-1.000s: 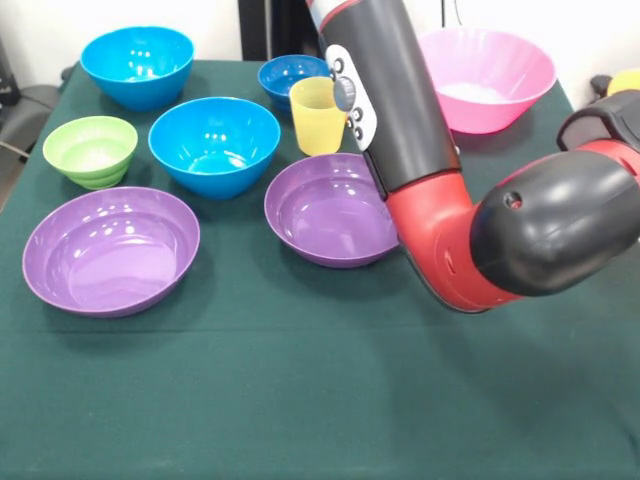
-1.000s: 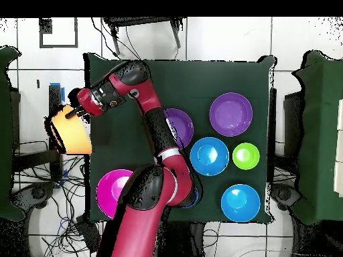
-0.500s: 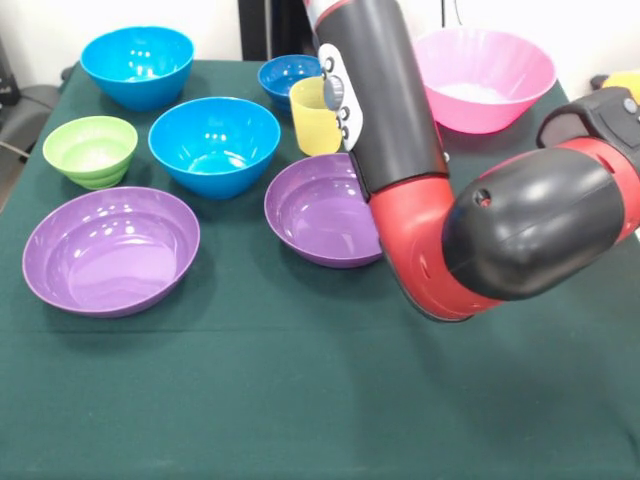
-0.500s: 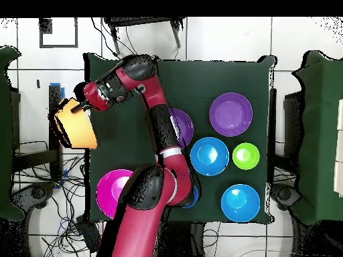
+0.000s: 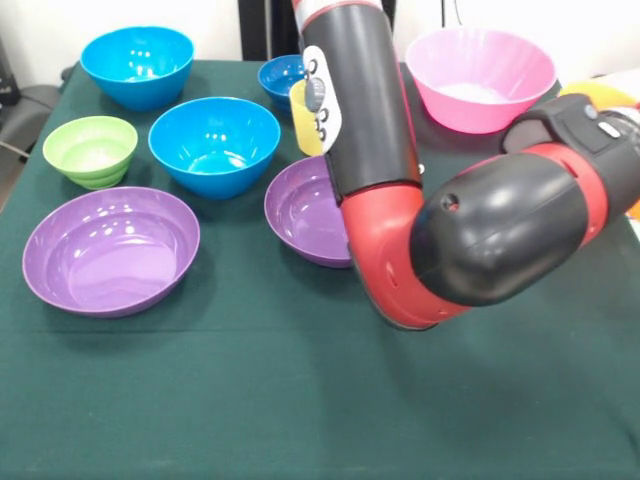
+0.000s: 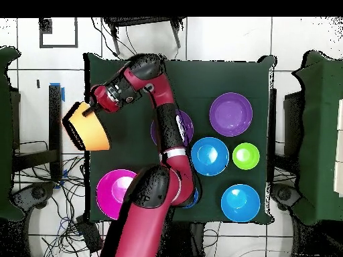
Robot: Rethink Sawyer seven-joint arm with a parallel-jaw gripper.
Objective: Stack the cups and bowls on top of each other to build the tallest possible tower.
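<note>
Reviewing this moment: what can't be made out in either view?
- Pincer grip on the yellow-orange bowl: visible overhead; out of sight in the front view.
- Yellow cup: mostly behind the arm in front, hidden overhead.
- One purple bowl: partly covered by the arm in both views.
- Orange cup: not seen.

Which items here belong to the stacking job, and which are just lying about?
Job: yellow-orange bowl held by the pincer, pink bowl, two blue bowls, dark blue bowl, green bowl, two purple bowls, yellow cup.
Just there: floor cables, green table.
</note>
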